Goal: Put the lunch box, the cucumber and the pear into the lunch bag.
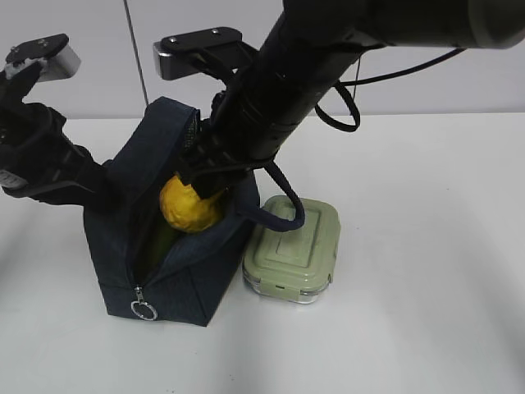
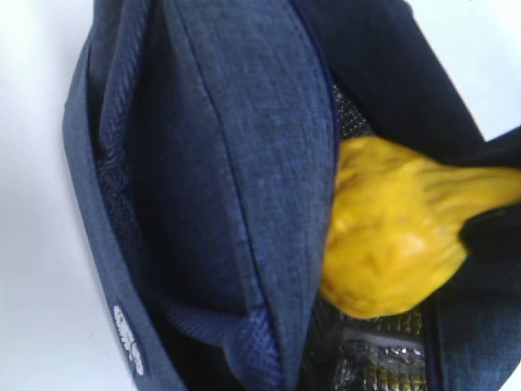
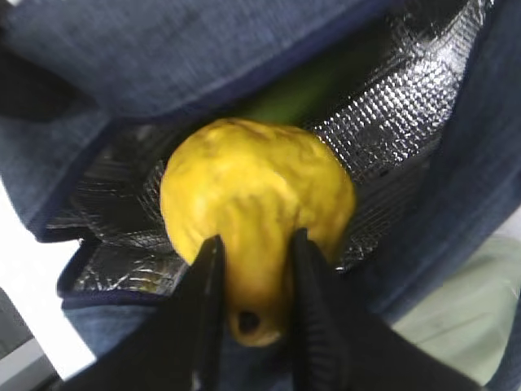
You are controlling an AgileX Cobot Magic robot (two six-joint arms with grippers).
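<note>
left gripper (image 1: 33,61): at the far left of the exterior view, raised beside the bag's left wall; its fingers cannot be made out in the pictures, and it reads as clenched with nothing seen in it.
left arm: black, jointed, bent low against the bag's left side, its wrist camera looking down along the fabric flap.
lunch bag (image 1: 123,238): standing on the white table (image 1: 426,271), dark navy woven fabric, boxy, top unzipped and gaping; a silver ring pull (image 1: 144,310) hangs at the front lower end of the zipper; the lining is silver quilted foil.
cucumber (image 3: 285,102): a dark green strip shows inside the bag behind and below the pear, against the foil lining.
pear (image 1: 190,205): yellow-orange, dimpled skin, squat; in the bag's open mouth, partly below the rim.
right gripper (image 3: 252,277): grasping the pear by its narrow neck, one black finger on each side, brownish stem end toward the camera.
right arm: thick, black, reaching down at a slant from the upper right across the bag's top, cables looping beside it.
lunch box (image 1: 294,250): on the table just right of the bag, touching or nearly touching its side; pale sage-green lid with rounded corners, clear body below.
</note>
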